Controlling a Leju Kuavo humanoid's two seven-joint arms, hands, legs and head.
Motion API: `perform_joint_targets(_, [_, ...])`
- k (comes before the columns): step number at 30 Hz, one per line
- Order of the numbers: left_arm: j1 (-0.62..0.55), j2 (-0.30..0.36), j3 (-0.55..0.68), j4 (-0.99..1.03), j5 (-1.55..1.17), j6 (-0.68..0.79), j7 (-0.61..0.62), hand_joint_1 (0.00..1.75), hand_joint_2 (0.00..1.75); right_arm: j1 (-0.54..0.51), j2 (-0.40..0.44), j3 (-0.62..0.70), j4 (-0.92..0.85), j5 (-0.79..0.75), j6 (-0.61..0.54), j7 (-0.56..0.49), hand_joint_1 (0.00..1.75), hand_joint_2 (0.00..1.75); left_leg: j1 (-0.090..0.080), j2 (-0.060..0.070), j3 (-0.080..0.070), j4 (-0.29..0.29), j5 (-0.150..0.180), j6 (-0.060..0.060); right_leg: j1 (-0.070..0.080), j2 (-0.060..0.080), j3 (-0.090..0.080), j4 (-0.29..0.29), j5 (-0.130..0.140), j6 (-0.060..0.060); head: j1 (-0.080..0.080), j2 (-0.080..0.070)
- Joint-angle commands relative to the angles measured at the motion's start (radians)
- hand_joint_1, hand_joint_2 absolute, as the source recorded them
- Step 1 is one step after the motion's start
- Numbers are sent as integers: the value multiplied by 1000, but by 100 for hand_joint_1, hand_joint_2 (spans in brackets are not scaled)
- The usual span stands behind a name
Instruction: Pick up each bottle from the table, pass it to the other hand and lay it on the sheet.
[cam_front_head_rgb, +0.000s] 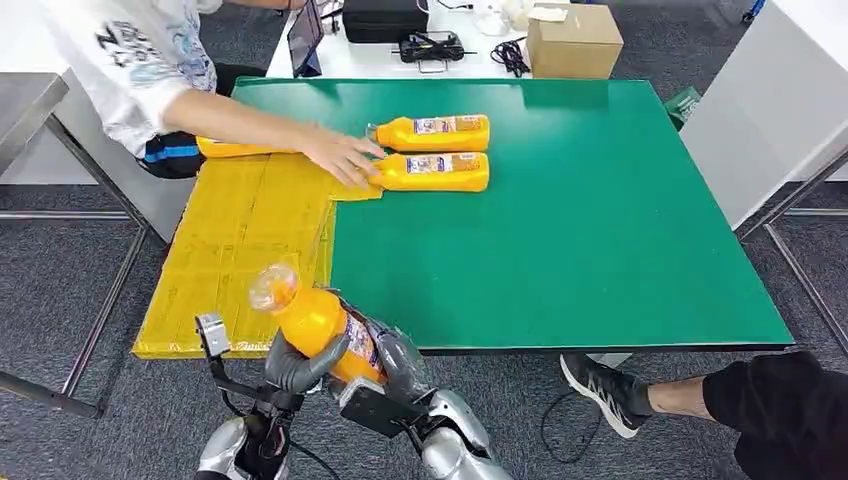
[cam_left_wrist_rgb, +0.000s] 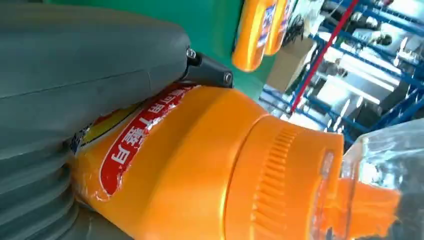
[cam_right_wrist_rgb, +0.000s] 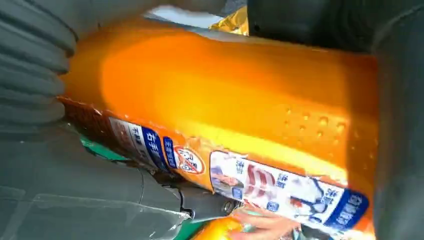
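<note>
An orange bottle (cam_front_head_rgb: 315, 322) with a clear cap is held tilted above the table's front left corner, cap toward the yellow sheet (cam_front_head_rgb: 240, 250). My left hand (cam_front_head_rgb: 293, 366) wraps its upper body from the left, and my right hand (cam_front_head_rgb: 397, 358) grips it from the right. Up close, the bottle (cam_left_wrist_rgb: 200, 165) lies under the left hand's thick thumb (cam_left_wrist_rgb: 75, 65). The right wrist view has the bottle's (cam_right_wrist_rgb: 225, 100) labelled side against my right hand (cam_right_wrist_rgb: 60, 175). Two more orange bottles (cam_front_head_rgb: 435, 132) (cam_front_head_rgb: 435, 172) lie side by side on the green table (cam_front_head_rgb: 600, 230).
A person at the far left reaches an arm over the sheet; their hand (cam_front_head_rgb: 345, 158) rests by the caps of the two lying bottles. Another bottle (cam_front_head_rgb: 225, 148) lies on the sheet under that arm. A cardboard box (cam_front_head_rgb: 573, 40) stands behind the table. Someone's shoe (cam_front_head_rgb: 600, 392) is at the front right.
</note>
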Motion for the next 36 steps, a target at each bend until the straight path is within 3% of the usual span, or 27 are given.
perform_joint_targets(1, [-110,-63,273,-199,-268,204,-17,175,175,141,-48,-198,-670,-205,187,75,0,0,1,-3,-4,3,0,-1,1,-4,-3,3,-2,-1,0,0])
perform_joint_targets(5, [-135,-105,322,-230,-283,217,-24,175,175,156,-38,-246,-684,-241,183,25,0,0,1,-3,2,3,-3,-1,2,-3,3,3,-4,-2,-1,0])
perform_joint_targets(13, [-193,-115,320,-234,-342,274,-41,175,175,139,-36,-233,-662,-233,147,-14,0,0,1,-1,5,0,-2,-1,1,-2,6,0,-2,-2,-1,0])
perform_joint_targets(16, [-231,-108,304,-249,-537,398,-85,175,175,136,-29,-239,-730,-258,96,-63,0,0,1,-1,3,1,-2,-1,1,-1,4,1,-2,-2,-1,0])
perform_joint_targets(20, [-315,-3,201,-207,-1100,613,-73,175,175,86,-31,-223,-772,-309,99,-55,0,0,1,-2,2,3,-2,-1,1,-2,3,2,-3,-2,0,0])
perform_joint_targets(21, [-357,72,136,-143,-1372,690,-33,175,175,63,-33,-211,-756,-330,125,-38,0,0,1,-2,2,2,-1,-1,1,-2,3,2,-2,-2,-1,0])
perform_joint_targets(23, [-424,138,71,8,-1539,719,-17,175,175,33,-37,-191,-714,-342,135,-37,0,0,0,-2,1,0,1,-1,0,-2,1,1,0,-1,0,0])
perform_joint_targets(26, [-465,158,49,146,-1562,763,-19,175,175,31,-39,-184,-695,-351,132,-43,0,0,0,-3,6,-2,1,-1,0,-3,6,-1,0,-2,0,0])
perform_joint_targets(32, [-460,156,46,139,-1559,766,-23,175,175,38,-43,-185,-703,-352,131,-46,0,0,0,2,5,-1,0,0,1,1,5,0,0,-2,-1,0])
perform_joint_targets(36, [-464,207,32,209,-1628,779,29,175,175,44,-45,-180,-701,-357,138,-47,0,0,0,3,5,-1,0,0,0,2,4,0,0,-1,-1,0])
